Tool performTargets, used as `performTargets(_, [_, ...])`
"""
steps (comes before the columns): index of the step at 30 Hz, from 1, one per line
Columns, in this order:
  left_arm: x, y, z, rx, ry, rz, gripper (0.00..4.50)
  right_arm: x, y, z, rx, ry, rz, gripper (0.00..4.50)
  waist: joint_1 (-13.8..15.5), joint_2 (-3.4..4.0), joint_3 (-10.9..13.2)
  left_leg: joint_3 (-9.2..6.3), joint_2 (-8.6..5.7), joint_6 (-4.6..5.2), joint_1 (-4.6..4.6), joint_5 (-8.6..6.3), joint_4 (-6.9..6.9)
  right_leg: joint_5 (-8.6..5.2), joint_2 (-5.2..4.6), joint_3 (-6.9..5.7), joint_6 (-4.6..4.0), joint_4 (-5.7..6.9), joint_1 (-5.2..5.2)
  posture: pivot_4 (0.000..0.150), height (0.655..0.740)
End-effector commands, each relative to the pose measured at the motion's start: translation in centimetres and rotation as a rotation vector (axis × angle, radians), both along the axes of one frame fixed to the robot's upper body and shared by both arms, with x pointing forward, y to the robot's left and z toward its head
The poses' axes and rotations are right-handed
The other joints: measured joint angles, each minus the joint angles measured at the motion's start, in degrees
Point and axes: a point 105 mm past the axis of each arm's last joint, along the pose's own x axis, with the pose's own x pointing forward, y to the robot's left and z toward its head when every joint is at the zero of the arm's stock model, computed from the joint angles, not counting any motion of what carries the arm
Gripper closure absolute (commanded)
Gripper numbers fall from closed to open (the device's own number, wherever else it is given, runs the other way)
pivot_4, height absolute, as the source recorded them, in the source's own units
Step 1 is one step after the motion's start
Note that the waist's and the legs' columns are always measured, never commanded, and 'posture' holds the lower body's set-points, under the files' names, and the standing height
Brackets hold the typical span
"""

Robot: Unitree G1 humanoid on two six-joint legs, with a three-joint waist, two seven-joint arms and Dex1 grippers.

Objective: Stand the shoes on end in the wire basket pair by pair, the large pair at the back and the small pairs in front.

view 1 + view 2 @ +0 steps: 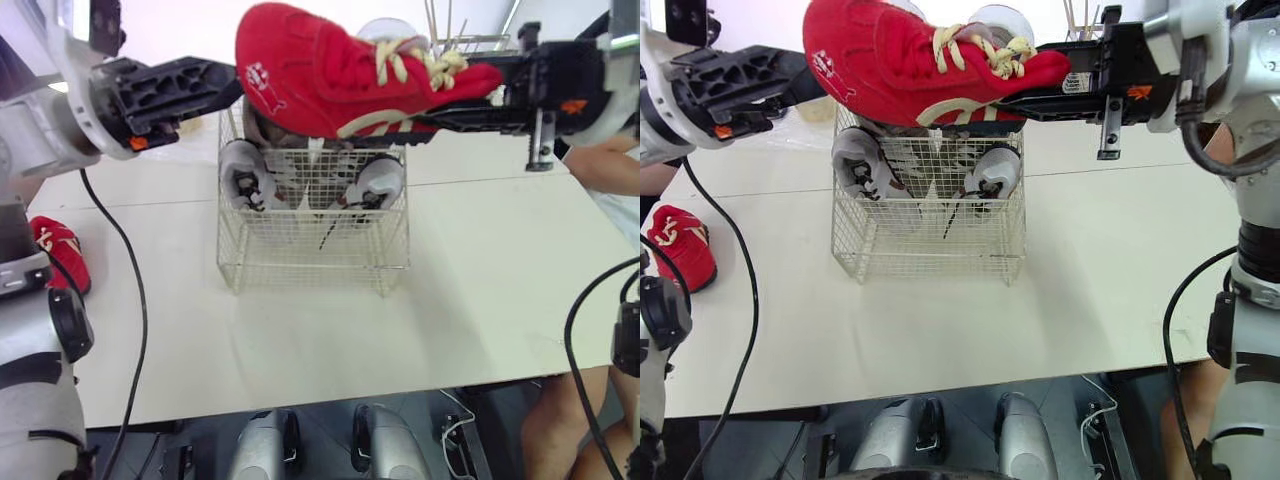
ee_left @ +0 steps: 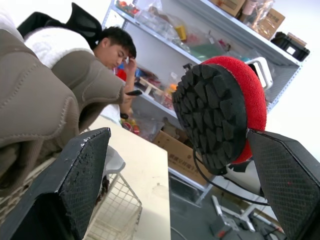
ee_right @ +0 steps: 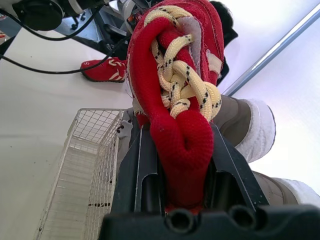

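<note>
1. Far left: a second red shoe (image 1: 680,245) lies on the white table (image 1: 480,290), well apart from the wire basket (image 1: 300,265).
2. Left gripper (image 1: 232,85) is up in the air at the toe end of the lifted red shoe (image 1: 320,70). Its fingers (image 2: 75,180) are spread apart, with the black studded sole between them. Whether they touch the shoe can't be told.
3. The lifted red shoe, with cream laces, is held roughly level above the basket's top rim, toe toward the left gripper and heel toward the right one. It's not inside the basket.
4. The wire basket sits mid-table. A grey pair stands on end in it, one shoe (image 1: 243,175) at the left side and one (image 1: 378,180) at the right.
5. Brown boots with white lining (image 3: 245,120) stand behind the grey pair, at the back of the basket.
6. Right gripper (image 3: 182,150) is clamped on the red shoe's heel, with a black finger pressed against each side.
7. Right edge: a person (image 1: 610,170) sits by the table.
</note>
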Motion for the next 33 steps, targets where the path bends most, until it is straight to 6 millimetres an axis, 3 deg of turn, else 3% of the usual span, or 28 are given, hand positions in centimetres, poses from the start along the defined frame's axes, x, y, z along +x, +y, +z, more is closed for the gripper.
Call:
performTargets(1, [-1.9, -0.5, 1.4, 0.011, -0.083, -0.047, 0.00, -0.2, 1.0, 0.6, -0.045, -0.085, 0.045, 4.07, -0.1, 0.01, 0.0, 0.00, 0.00, 0.00, 0.00, 0.00, 0.00, 0.00, 0.00, 0.00, 0.00, 0.00, 0.00, 0.150, 0.7400])
performTargets(10, [-2.4, 0.3, 0.8, 0.017, -0.074, -0.005, 0.00, 1.3, -0.7, 2.1, -0.028, -0.147, -0.028, 4.07, -0.1, 0.02, 0.0, 0.02, 0.00, -0.02, 0.00, 0.00, -0.01, 0.00, 0.00, 0.01, 0.00, 0.01, -0.02, 0.150, 0.7400])
performTargets(19, [-1.5, -0.4, 0.6, -0.007, -0.057, -0.012, 0.00, -0.7, 2.2, 1.5, -0.071, -0.137, 0.121, 4.07, -0.1, 0.02, 0.0, 0.02, 0.00, -0.04, 0.01, 0.01, -0.01, 0.00, 0.00, 0.01, 0.00, 0.05, -0.02, 0.150, 0.7400])
performTargets(30, [-1.5, -1.4, -0.5, 0.026, -0.030, -0.047, 0.00, -0.7, 3.7, 0.7, -0.101, -0.167, 0.159, 4.07, -0.1, 0.02, 0.0, 0.02, -0.01, -0.04, 0.01, 0.02, 0.00, 0.00, 0.00, 0.00, 0.00, 0.07, -0.02, 0.150, 0.7400])
performTargets(33, [-1.6, -1.3, -0.7, 0.029, -0.022, -0.054, 1.26, -0.7, 3.6, 0.8, -0.098, -0.168, 0.157, 4.07, -0.1, 0.02, 0.0, 0.02, -0.01, -0.04, 0.01, 0.02, 0.00, 0.00, 0.00, 0.00, 0.00, 0.07, -0.02, 0.150, 0.7400])
